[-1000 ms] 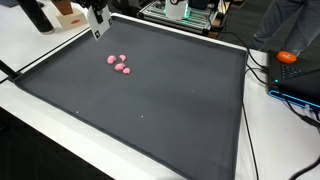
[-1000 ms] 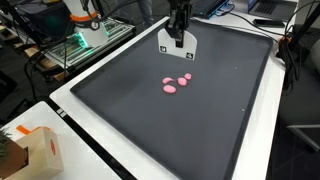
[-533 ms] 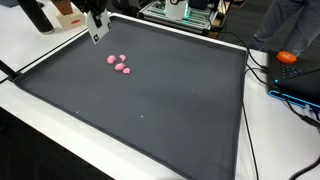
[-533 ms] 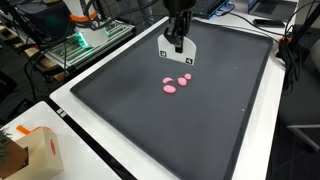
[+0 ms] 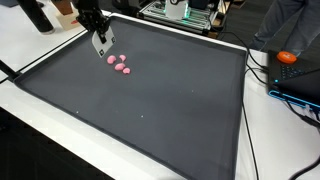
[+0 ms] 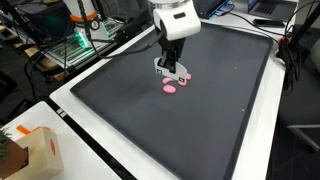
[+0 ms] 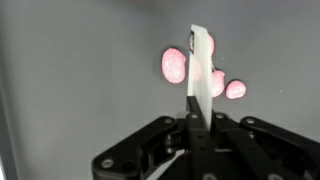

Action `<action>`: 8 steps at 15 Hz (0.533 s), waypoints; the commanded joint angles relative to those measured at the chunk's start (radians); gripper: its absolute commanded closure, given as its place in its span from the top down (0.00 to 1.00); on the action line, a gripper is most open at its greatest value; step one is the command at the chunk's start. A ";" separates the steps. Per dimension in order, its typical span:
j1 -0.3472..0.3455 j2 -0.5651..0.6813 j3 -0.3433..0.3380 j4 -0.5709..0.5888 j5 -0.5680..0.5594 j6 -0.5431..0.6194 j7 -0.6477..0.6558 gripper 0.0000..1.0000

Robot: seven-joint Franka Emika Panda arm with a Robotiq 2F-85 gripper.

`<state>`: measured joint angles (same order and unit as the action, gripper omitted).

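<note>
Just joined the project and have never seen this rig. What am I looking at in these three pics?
The machine is a single robot arm that ends in a two-fingered hand. Two pictures come from cameras standing outside the robot, looking at the table from different places. The third comes from a camera on the wrist, looking out past the fingers. A dark mat covers the table, and a small cluster of pink lumps lies on it. The hand is shut on a thin white strip, whose free end hangs a little above the lumps.
</note>
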<state>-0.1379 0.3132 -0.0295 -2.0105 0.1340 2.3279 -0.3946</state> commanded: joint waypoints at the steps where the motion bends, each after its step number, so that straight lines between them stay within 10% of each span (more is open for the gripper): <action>1: -0.030 0.010 0.020 -0.063 0.038 0.087 -0.063 0.01; 8: -0.043 0.015 0.039 -0.160 0.043 0.237 -0.104 0.01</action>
<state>-0.1593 0.3369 -0.0110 -2.1233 0.1672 2.4987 -0.4712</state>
